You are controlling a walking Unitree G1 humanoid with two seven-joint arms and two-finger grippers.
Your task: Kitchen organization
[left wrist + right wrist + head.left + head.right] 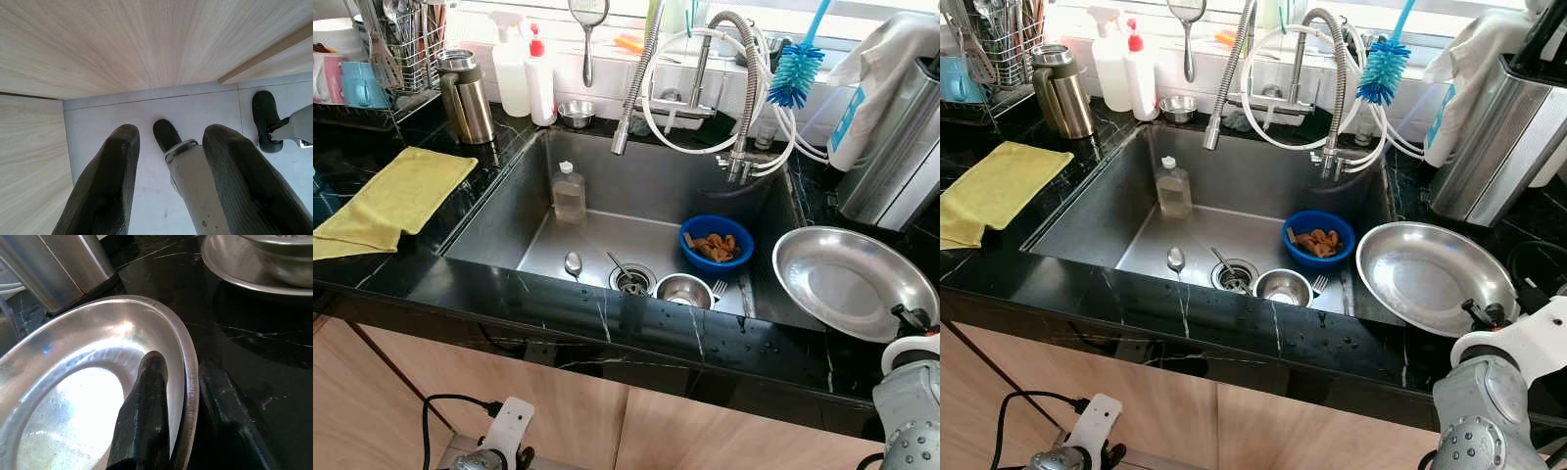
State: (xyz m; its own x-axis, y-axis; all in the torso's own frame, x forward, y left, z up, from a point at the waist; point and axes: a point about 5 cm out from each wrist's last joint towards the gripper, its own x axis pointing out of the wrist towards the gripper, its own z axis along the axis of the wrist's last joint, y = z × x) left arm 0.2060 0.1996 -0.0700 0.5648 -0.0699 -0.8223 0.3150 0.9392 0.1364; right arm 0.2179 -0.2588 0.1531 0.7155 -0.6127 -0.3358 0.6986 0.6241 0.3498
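A large steel plate (pixel 847 279) lies on the black counter to the right of the sink (pixel 499 211), its edge hanging over the basin. My right gripper (pixel 183 367) is at the plate's near right rim. One finger (pixel 149 396) rests inside the plate, the other outside, shut on the rim. In the sink sit a blue bowl (pixel 715 240) of brown scraps, a small steel bowl (pixel 683 290), a spoon (pixel 573 261), a fork (pixel 718 287) and a clear bottle (pixel 569 191). My left gripper (pixel 171 142) hangs open beside the cabinet, above the floor.
A yellow cloth (pixel 396 196) lies on the left counter, near a steel flask (pixel 465 95) and a dish rack (pixel 382 59). Bottles (pixel 527 73), a faucet with hoses (pixel 724 88) and a blue brush (pixel 795 73) stand behind the sink. A tall steel container (pixel 891 147) stands at the right.
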